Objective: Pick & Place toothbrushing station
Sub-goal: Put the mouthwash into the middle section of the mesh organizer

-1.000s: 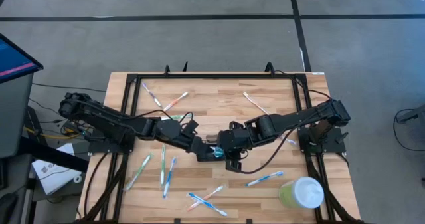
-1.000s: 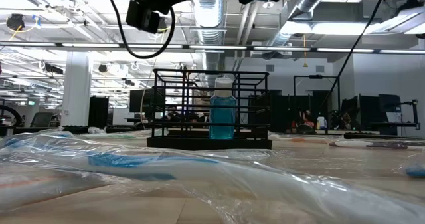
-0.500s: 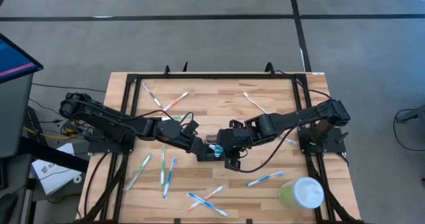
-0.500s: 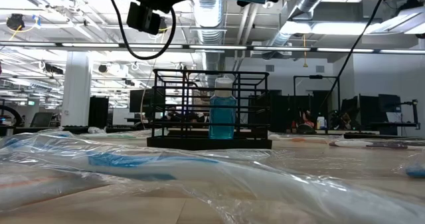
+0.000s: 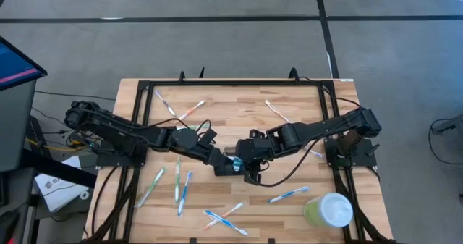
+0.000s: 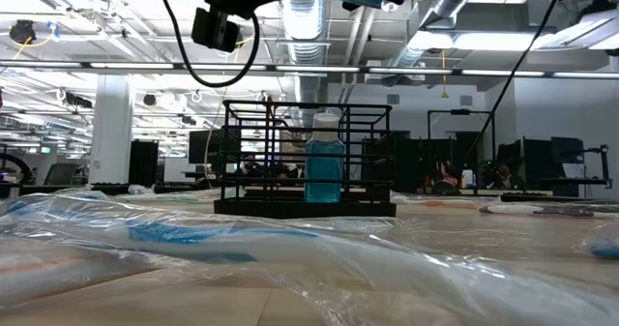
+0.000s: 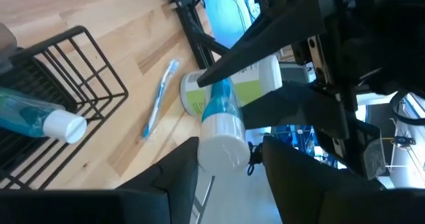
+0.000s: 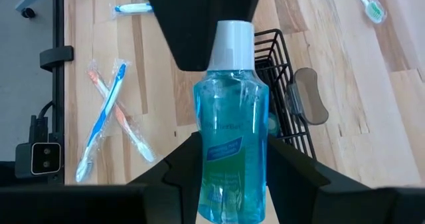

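A clear blue mouthwash bottle (image 8: 231,104) with a white cap hangs over the middle of the table, with my right gripper (image 8: 231,147) shut on it. My left gripper (image 7: 229,147) comes from the table's left. It is open, one finger on either side of the bottle's cap (image 7: 222,134), with a gap showing on one side. Below them the toothbrushing station (image 6: 308,162), a black wire rack, stands on the table. A second blue bottle (image 6: 324,166) stands upright inside it. My right gripper pinches the bottle's lower body (image 8: 202,161) between its two fingers, which lie along the bottle's sides. The fingers slant down from the table's right. The bottle is lifted clear above the rack, with its cap end (image 8: 232,34) pointing away toward the left gripper.
Several wrapped toothbrushes lie scattered on the wooden table (image 5: 217,106), such as a crossed pair (image 5: 224,216) near the front edge. A pale green cup with a white lid (image 5: 329,211) stands at the front right corner. Crinkled wrappers (image 6: 242,239) fill the foreground of the low view.
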### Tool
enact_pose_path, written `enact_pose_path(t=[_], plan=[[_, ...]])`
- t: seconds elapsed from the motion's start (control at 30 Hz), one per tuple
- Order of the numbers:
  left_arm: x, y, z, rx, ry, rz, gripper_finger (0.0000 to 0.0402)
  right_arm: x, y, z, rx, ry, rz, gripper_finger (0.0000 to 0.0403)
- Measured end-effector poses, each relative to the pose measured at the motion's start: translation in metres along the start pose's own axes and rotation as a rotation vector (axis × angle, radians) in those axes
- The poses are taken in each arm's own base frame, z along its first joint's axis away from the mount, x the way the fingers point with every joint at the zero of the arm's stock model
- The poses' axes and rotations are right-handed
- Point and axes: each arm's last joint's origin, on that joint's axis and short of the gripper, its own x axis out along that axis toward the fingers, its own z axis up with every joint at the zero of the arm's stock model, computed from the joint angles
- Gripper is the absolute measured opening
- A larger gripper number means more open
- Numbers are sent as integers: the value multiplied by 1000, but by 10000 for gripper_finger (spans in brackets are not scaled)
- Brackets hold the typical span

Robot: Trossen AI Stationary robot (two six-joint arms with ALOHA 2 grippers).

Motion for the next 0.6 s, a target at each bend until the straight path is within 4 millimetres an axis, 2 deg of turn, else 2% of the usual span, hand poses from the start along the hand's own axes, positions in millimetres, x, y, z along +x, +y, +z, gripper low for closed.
enact_pose_path(t=[0.2, 0.6], plan=[[0, 0, 0, 0, -1, 0, 176, 0, 0, 0, 0, 0, 0, 133], [0, 0, 0, 6, 0, 1, 161, 0, 0, 0, 0, 0, 0, 133]])
